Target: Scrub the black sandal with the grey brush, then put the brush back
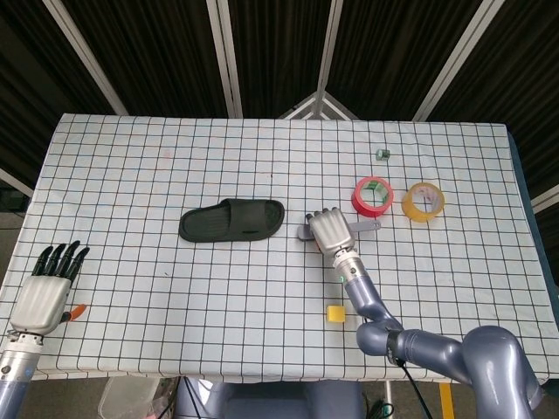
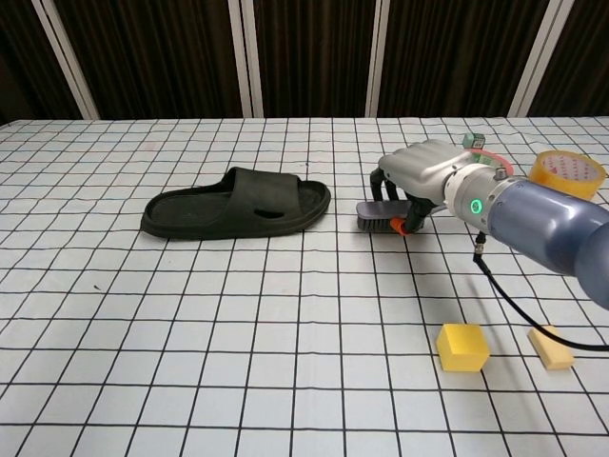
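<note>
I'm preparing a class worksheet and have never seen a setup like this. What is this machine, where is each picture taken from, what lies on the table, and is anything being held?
This is a robot with two arms ending in human-like hands. One picture looks down from its head, the other forward from its chest. On the checked table lie a black sandal, a grey brush, a red tape roll, a yellow tape roll and a yellow block. The right hand is curled over the brush, fingers wrapped around it; the brush seems to sit on the table beside the sandal, not touching it. The left hand rests apart at the table's edge, holding nothing.
</note>
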Robot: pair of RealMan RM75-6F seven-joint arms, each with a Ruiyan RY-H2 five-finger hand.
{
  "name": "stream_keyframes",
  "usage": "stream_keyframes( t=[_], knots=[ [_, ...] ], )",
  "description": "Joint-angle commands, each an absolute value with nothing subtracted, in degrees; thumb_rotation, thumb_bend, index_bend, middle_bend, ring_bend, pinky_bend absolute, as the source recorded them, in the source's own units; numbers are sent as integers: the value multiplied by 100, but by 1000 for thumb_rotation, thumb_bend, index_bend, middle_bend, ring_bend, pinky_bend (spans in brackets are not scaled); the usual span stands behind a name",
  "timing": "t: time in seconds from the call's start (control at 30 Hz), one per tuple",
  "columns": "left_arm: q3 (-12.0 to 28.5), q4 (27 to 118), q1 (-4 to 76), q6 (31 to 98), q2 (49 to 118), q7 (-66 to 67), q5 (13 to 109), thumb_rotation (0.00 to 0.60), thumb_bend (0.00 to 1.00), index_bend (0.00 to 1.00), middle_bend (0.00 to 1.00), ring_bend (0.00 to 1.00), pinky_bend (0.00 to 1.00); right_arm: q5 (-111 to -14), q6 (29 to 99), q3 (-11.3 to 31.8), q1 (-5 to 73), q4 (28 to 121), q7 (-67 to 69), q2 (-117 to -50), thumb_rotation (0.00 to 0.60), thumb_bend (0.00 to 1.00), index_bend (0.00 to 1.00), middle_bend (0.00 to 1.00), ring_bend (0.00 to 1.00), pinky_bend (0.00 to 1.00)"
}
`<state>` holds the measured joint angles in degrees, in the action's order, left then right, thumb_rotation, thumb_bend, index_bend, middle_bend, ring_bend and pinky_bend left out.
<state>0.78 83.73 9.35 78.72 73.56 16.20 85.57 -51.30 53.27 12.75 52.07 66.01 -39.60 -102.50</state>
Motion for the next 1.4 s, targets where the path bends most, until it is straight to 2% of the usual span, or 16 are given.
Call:
stream_keyframes(
  t=[0.03, 0.17, 0.27, 0.47, 0.67, 1.07, 1.4],
  knots=[
    [81, 8403, 1034, 7722, 7385, 1719, 8550, 600, 225, 0, 0, 0, 20, -5263, 5479, 1272, 5173, 6738, -3932, -10180, 600, 469, 612, 548, 459, 503],
    [158, 8478, 1245, 7426, 7427, 1912, 8455, 600, 264, 0, 0, 0, 20, -5453, 5698, 1244, 5090, 7010, -3906, -10023, 600, 468, 614, 552, 468, 519],
    [384, 8527, 1613, 6875, 7417, 1873, 8175, 600, 315, 0, 0, 0, 20, -5605, 5853, 1293, 5043, 7243, -3791, -9901, 600, 468, 615, 552, 469, 526],
    [732, 8617, 2199, 6101, 7381, 1685, 7794, 600, 391, 0, 0, 0, 20, -5758, 5786, 1379, 5111, 7318, -3587, -9865, 600, 469, 614, 552, 469, 526],
    [861, 8674, 2661, 5571, 7490, 1935, 7537, 600, 467, 0, 0, 0, 20, -5761, 5624, 1476, 5225, 7350, -3503, -9834, 600, 468, 614, 552, 469, 527],
    [998, 8081, 3438, 4572, 8045, 2202, 6752, 600, 483, 0, 0, 0, 19, -5567, 5282, 1804, 5602, 7427, -3425, -9864, 600, 468, 628, 559, 470, 527],
    [983, 7273, 3760, 4127, 8400, 2123, 6231, 600, 491, 0, 0, 0, 19, -5409, 5045, 1969, 5988, 7206, -3366, -10184, 600, 469, 628, 559, 471, 527]
  ],
)
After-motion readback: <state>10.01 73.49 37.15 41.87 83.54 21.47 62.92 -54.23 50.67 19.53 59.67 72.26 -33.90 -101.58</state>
